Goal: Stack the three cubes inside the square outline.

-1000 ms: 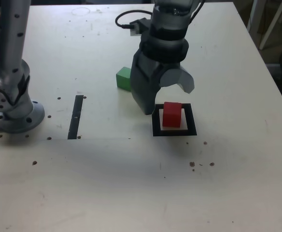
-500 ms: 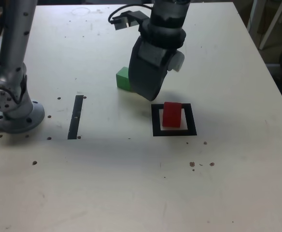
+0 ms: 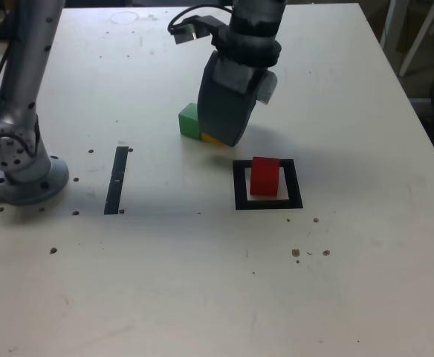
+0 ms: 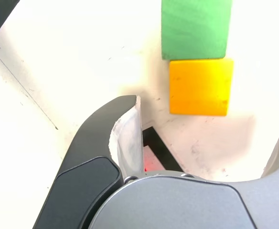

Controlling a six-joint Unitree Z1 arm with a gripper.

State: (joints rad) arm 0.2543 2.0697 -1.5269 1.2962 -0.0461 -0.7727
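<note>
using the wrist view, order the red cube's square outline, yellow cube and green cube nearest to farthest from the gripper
1. Square outline: partly hidden behind the open gripper, beside one finger.
2. Yellow cube: just beyond the fingertips, next to the green one.
3. Green cube: on the yellow cube's far side.

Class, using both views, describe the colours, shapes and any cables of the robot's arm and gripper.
The arm has a grey, tube-like link with dark spots and a rounded joint; a thin black cable loops near its dark wrist section. The gripper is dark grey, with broad, curved fingers and whitish, rough-edged inner faces.
</note>
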